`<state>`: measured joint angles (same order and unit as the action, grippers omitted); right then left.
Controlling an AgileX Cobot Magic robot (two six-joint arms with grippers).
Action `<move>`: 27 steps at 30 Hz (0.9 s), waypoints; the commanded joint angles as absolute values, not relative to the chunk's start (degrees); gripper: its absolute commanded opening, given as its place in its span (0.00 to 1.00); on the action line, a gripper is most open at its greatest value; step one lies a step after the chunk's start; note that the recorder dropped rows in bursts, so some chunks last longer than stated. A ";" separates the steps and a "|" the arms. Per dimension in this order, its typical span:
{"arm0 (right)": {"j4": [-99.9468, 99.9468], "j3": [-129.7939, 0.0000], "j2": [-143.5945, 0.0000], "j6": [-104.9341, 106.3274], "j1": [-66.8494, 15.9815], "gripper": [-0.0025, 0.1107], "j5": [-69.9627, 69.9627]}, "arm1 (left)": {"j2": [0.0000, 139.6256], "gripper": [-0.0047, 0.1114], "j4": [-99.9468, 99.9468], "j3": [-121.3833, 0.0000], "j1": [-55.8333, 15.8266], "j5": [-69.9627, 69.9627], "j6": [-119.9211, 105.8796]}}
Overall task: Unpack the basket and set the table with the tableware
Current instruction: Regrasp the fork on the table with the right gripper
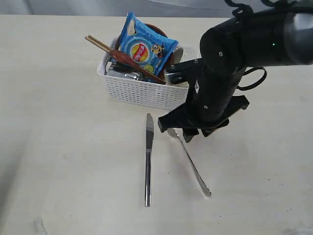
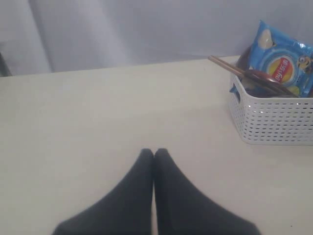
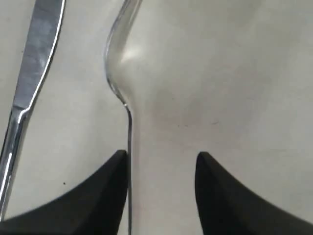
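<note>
The white basket (image 1: 142, 93) (image 2: 271, 122) holds wooden chopsticks (image 1: 100, 45) (image 2: 234, 69), a dark red-brown spoon (image 1: 134, 61) and something shiny and steel (image 1: 123, 72) under a blue chip bag (image 1: 144, 46). A brown plate rim (image 1: 157, 28) shows behind the bag. On the table (image 1: 58, 137) in front of the basket lie a steel knife (image 1: 148, 156) (image 3: 34, 63) and a spoon (image 1: 190, 164) (image 3: 120, 73). My right gripper (image 1: 193, 133) (image 3: 161, 156) hangs open just over the spoon's basket end, the spoon beside one finger and not held. My left gripper (image 2: 154, 152) is shut and empty above bare table.
The right arm's dark bulk (image 1: 244, 44) stands over the basket's right end and hides that corner. The knife and spoon lie almost side by side, a hand's width apart. A grey curtain (image 2: 122, 29) backs the table's far edge.
</note>
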<state>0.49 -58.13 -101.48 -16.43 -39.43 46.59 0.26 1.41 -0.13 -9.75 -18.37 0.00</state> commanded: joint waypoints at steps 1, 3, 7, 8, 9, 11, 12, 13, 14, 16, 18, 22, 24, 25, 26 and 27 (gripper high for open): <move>0.00 -56.04 -101.22 -13.47 -41.83 0.39 40.79 | 0.00 0.04 1.20 0.00 -9.91 -18.33 0.00; 0.00 -55.91 -102.02 -13.47 -42.80 0.39 38.60 | 0.00 0.04 1.20 0.00 -9.91 -18.33 0.00; -0.31 -55.91 -105.19 -13.47 -43.58 0.39 37.19 | 0.00 0.04 1.20 0.00 -9.91 -18.33 0.00; -0.79 -55.91 -105.94 -13.58 -43.58 0.39 37.19 | 0.00 0.04 1.20 0.00 -9.91 -18.33 0.00; -2.08 -55.91 -106.73 -13.72 -43.45 0.39 37.19 | 0.00 0.04 1.20 0.00 -9.91 -18.33 0.00; -6.29 -55.91 -107.65 -15.77 -43.45 0.39 37.52 | 0.00 0.04 1.20 0.00 -9.91 -18.33 0.00; -7.60 -55.91 -107.78 -16.87 -43.45 0.39 37.79 | 0.00 0.04 1.20 0.00 -9.91 -18.33 0.00; -8.78 -55.91 -107.78 -17.83 -43.45 0.39 37.79 | 0.00 0.04 1.20 0.00 -9.91 -18.33 0.00; -8.96 -55.91 -107.87 -17.97 -43.45 0.39 37.79 | 0.00 0.04 1.20 0.00 -9.91 -18.33 0.00; -8.96 -55.91 -107.87 -17.97 -43.45 0.36 37.79 | 0.00 0.04 1.20 0.00 -9.91 -18.33 0.00; -8.96 -55.91 -107.87 -17.97 -43.45 0.26 37.90 | 0.00 0.04 1.20 0.00 -9.91 -18.33 0.00; -8.96 -55.91 -107.60 -17.97 -43.60 0.02 38.44 | 0.00 0.04 1.20 0.00 -9.91 -18.33 0.00; -8.96 -55.91 -107.13 -18.24 -43.60 0.02 38.91 | 0.00 0.04 1.20 0.00 -9.91 -18.33 0.00; -8.96 -55.91 -106.88 -18.98 -43.60 0.02 39.53 | 0.00 0.04 1.20 0.00 -9.91 -18.33 0.00; -9.39 -55.91 -106.50 -20.57 -43.60 0.02 40.44 | 0.00 0.04 1.20 0.00 -9.91 -18.33 0.00; -10.57 -55.91 -106.17 -22.07 -43.60 0.02 41.51 | 0.00 0.04 1.20 0.00 -9.91 -18.33 0.00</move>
<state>-8.69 -56.16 -107.36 -19.14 -43.58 38.94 0.26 1.41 -0.13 -9.75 -18.37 0.00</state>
